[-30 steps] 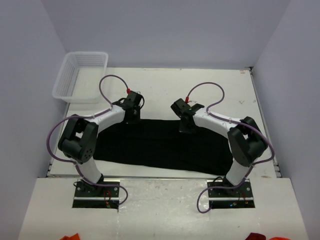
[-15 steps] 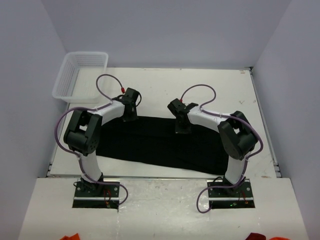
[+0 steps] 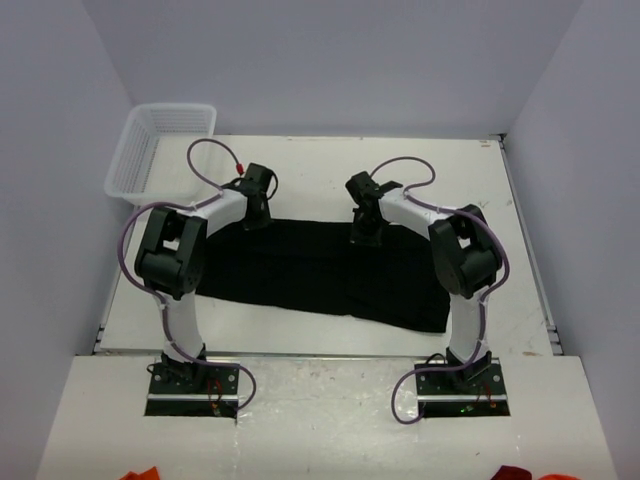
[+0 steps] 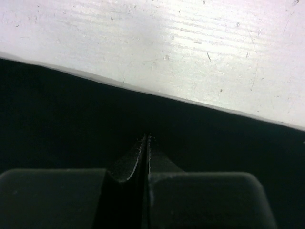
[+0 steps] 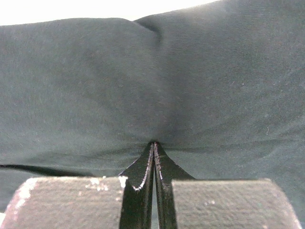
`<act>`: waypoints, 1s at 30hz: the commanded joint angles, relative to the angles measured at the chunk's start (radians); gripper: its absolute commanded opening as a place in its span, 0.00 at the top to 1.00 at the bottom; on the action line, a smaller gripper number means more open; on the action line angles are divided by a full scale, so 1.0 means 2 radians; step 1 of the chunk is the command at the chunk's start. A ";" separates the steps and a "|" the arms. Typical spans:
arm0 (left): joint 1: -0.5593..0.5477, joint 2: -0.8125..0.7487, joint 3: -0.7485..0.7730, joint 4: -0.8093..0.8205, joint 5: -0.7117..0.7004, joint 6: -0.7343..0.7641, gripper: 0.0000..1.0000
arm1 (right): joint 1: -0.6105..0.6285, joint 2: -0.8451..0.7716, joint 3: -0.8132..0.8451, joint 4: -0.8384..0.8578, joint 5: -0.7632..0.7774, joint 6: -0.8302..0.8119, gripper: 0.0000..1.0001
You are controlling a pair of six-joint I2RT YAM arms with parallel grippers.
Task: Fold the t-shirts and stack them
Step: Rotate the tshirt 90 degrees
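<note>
One black t-shirt (image 3: 320,275) lies as a long flat band across the white table (image 3: 330,170), in front of both arms. My left gripper (image 3: 256,218) is shut at the band's far left edge. In the left wrist view its tips (image 4: 146,138) press together on the dark cloth (image 4: 57,124), just short of the hem. My right gripper (image 3: 365,235) is shut at the far edge, right of centre. The right wrist view shows its tips (image 5: 153,143) pinching the t-shirt (image 5: 95,81), with the fabric puckered around them.
A white mesh basket (image 3: 160,145) stands at the far left corner of the table. Grey walls close in the left, back and right sides. Bare white tabletop (image 4: 167,47) lies beyond the cloth's far edge. Red scraps (image 3: 140,474) show at the bottom edge.
Both grippers have moved toward the far side of the table, staying shut. The t-shirt has slid away with them, its far edge now straighter and further back.
</note>
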 commanded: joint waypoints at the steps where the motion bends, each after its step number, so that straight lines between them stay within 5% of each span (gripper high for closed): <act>1: 0.010 0.040 -0.014 -0.021 -0.014 -0.001 1.00 | -0.022 0.034 0.034 0.002 -0.002 -0.029 1.00; 12: 0.010 0.004 -0.084 0.000 -0.012 -0.015 1.00 | -0.091 0.073 0.168 -0.037 -0.051 -0.089 1.00; 16: -0.008 -0.022 -0.134 0.022 0.022 -0.027 1.00 | -0.101 0.164 0.367 -0.096 -0.099 -0.135 1.00; 20: -0.045 -0.049 -0.146 0.016 0.005 -0.040 1.00 | -0.099 0.214 0.540 -0.161 -0.069 -0.154 1.00; 27: -0.106 -0.178 -0.105 0.002 -0.157 -0.023 1.00 | -0.082 -0.073 0.268 -0.016 0.014 -0.178 1.00; 30: -0.120 -0.209 -0.074 0.049 -0.130 0.037 1.00 | -0.081 -0.171 0.208 -0.027 0.052 -0.171 1.00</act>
